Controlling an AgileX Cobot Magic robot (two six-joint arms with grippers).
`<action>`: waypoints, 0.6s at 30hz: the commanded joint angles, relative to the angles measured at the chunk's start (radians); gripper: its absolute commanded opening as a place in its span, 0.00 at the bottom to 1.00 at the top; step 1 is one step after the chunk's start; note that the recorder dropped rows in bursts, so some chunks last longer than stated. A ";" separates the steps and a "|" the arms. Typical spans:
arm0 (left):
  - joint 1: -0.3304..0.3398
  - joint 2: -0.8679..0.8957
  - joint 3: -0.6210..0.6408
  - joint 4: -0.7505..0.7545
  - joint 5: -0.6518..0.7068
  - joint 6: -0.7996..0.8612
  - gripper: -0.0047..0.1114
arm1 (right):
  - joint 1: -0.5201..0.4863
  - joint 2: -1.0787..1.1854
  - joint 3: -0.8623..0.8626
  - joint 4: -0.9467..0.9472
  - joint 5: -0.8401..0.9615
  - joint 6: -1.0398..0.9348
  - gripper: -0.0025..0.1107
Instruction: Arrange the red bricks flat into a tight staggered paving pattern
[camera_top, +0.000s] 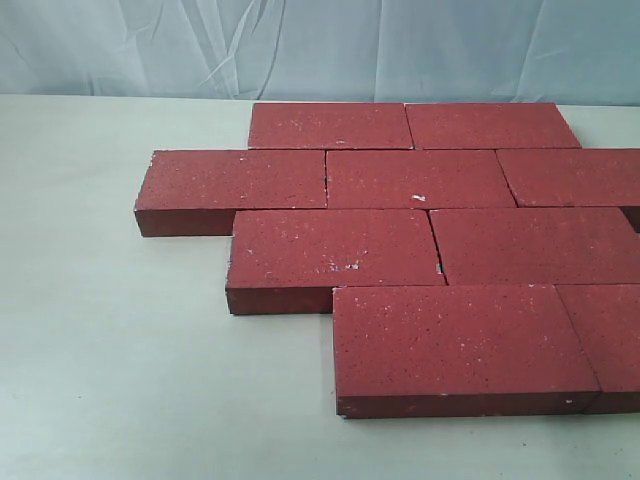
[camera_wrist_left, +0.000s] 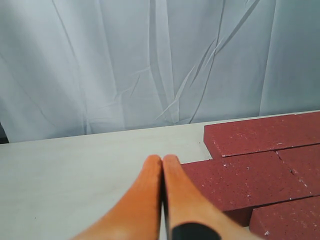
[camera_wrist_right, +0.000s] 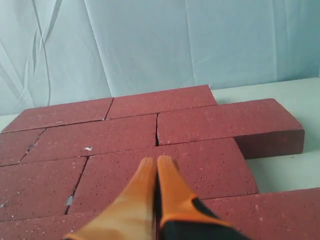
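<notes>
The right edge of the exterior view cuts off three of the dark-red rectangular paver bricks (camera_top: 420, 180), so their far ends are hidden. Neither hand shows in that view. Each wrist view shows little more than the fingers, with the rest of the hand out of frame.

Nine bricks can be counted, in four rows on the pale grey-green counter (camera_top: 120, 330): two at the back, then three, two, and two at the front. They lie flat with long sides touching. Each row is shifted sideways against the next, so the end joints do not line up. The joints are tight, bar a small chipped gap at a corner in the third row.

The surfaces are rough and speckled with white flecks, with one larger white chip (camera_top: 418, 197) on the middle brick of the second row.

The left hand (camera_wrist_left: 162, 159), orange-fingered, is closed tip to tip on nothing, near the bricks' edge. The right hand (camera_wrist_right: 152, 161), also orange, is likewise pressed closed and empty, over the bricks. A wrinkled pale blue cloth backdrop (camera_top: 150, 45) hangs behind.
</notes>
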 joint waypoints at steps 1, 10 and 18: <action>-0.006 -0.009 0.003 -0.005 -0.006 -0.005 0.04 | -0.006 -0.008 0.004 -0.022 0.086 0.000 0.02; -0.006 -0.009 0.003 -0.005 -0.006 -0.005 0.04 | -0.006 -0.008 0.004 -0.026 0.139 -0.101 0.02; -0.006 -0.009 0.003 -0.005 -0.006 -0.005 0.04 | -0.006 -0.008 0.004 -0.026 0.137 -0.162 0.02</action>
